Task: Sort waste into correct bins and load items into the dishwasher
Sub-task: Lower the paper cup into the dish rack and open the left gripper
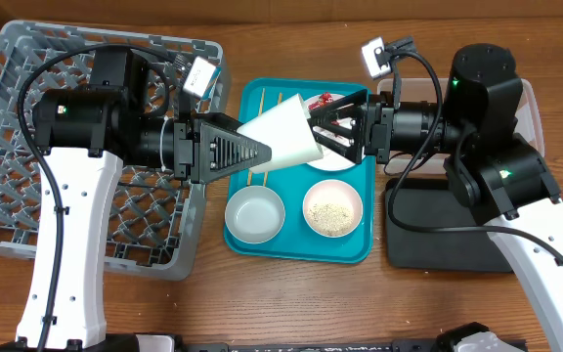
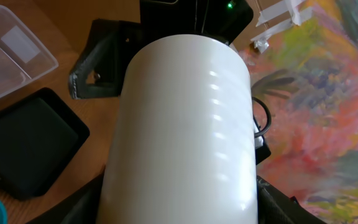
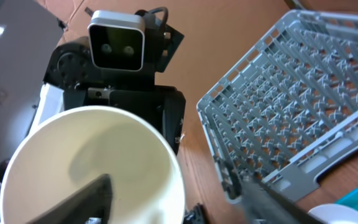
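**A:** Jaws of the left gripper (image 1: 254, 144) are pinching the white cup (image 1: 286, 137) near its base; it hangs on its side above the tray (image 1: 291, 244), mouth toward the right gripper (image 1: 323, 127).

**B:** And the right jaws?

**A:** Spread; one finger (image 3: 95, 194) sits inside the cup's mouth and the other is outside the rim; neither is pressing on it.

**B:** Which step, then?

**A:** A pass between the arms, I'd judge; the rack (image 1: 106, 44) lies on the left side, so the right fingers probably need to back clear of the rim; then the left can carry the cup over and seat it.

**B:** Counts?

**A:** One cup; two bowls, one empty (image 1: 255, 215), one with pale grains (image 1: 332, 208); one plate (image 1: 332, 161); one tray; one rack; two bins, black (image 1: 438, 235) and clear (image 1: 528, 93).
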You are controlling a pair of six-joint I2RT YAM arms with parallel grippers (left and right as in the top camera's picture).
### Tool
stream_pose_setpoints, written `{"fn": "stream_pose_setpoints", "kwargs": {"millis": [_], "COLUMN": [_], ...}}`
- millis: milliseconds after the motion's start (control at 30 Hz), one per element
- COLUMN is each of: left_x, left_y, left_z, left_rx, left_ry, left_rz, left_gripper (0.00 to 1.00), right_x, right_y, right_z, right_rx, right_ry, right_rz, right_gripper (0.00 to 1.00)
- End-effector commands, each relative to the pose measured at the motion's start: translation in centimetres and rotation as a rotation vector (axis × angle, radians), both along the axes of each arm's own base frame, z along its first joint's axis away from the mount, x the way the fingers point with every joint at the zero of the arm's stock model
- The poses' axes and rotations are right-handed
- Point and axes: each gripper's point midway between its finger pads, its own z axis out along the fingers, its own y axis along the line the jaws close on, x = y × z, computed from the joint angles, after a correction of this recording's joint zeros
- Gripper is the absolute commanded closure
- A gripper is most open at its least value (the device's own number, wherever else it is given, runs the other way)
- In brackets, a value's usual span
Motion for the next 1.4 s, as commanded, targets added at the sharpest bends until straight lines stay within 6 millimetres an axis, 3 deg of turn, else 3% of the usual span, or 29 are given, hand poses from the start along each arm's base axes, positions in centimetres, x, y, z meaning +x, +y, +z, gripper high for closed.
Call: {"fn": "stream_pose_setpoints", "kwargs": {"millis": [0,133,200,267,367,433,533,667,900,1100,1267,1367], "left_x": [-0.1,0.3,0.8,1.4,2.1,2.1,0.8,-0.9,-2.2,-2.2,-1.8,-2.4], "left_y": [-0.1,0.4,1.6,3.4,7.8,12.3,17.6,22.3,24.7,24.0,21.9,21.7], "left_z": [-0.5,-2.8,-4.4,-5.9,-8.3,-10.1,-11.6,-13.2,-18.0,-22.6,-24.7,-26.0], "left_rx": [0.031,0.181,0.303,0.424,0.647,0.843,1.070,1.302,1.463,1.446,1.340,1.349], "left_ry": [0.020,0.089,0.148,0.212,0.310,0.385,0.456,0.567,0.728,0.809,0.854,0.878], "left_rz": [0.002,0.050,0.123,0.226,0.450,0.650,0.859,1.035,1.093,1.046,0.980,0.958], "left_gripper": [0.42,0.49,0.52,0.52,0.51,0.51,0.50,0.49,0.49,0.51,0.54,0.53], "right_x": [-0.4,0.4,1.5,2.7,3.0,2.4,1.3,0.3,-0.6,-0.7,-0.5,-0.4], "right_y": [-0.2,-0.5,-1.2,-2.6,-4.5,-5.2,-5.4,-5.3,-4.1,-3.8,-3.7,-3.7], "right_z": [1.1,-0.5,-2.6,-5.6,-9.2,-10.9,-12.6,-13.8,-15.2,-16.2,-16.9,-17.3], "right_rx": [0.008,-0.039,-0.103,-0.202,-0.345,-0.426,-0.517,-0.595,-0.653,-0.684,-0.698,-0.708], "right_ry": [-0.017,0.053,0.138,0.253,0.351,0.393,0.424,0.430,0.439,0.466,0.480,0.491], "right_rz": [0.005,-0.059,-0.161,-0.304,-0.445,-0.489,-0.510,-0.520,-0.483,-0.467,-0.465,-0.462], "right_gripper": [0.26,0.23,0.15,0.15,0.15,0.15,0.14,0.13,0.12,0.12,0.12,0.12]}}
